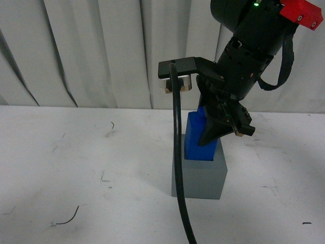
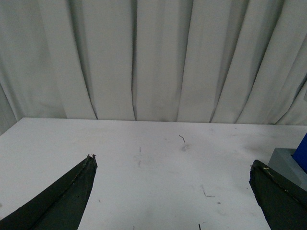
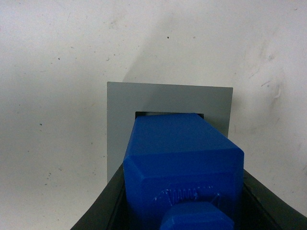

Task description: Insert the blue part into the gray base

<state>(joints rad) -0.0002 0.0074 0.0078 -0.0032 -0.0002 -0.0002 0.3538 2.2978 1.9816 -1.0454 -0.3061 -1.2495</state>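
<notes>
The gray base (image 1: 199, 175) stands on the white table right of centre. The blue part (image 1: 195, 137) stands upright with its lower end inside the base's square recess, most of it above the rim. My right gripper (image 1: 216, 133) is shut on the blue part from above. In the right wrist view the blue part (image 3: 182, 148) fills the recess of the gray base (image 3: 120, 115), its stud knob (image 3: 194, 218) toward the camera. My left gripper (image 2: 172, 165) is open and empty over bare table; the gray base (image 2: 288, 160) shows at that view's edge beside a sliver of the blue part (image 2: 303, 152).
A black cable (image 1: 179, 168) hangs down in front of the base. A white curtain (image 1: 101, 51) closes the back. The white table (image 1: 76, 168) carries small dark marks and a short dark thread (image 1: 68, 218) at front left.
</notes>
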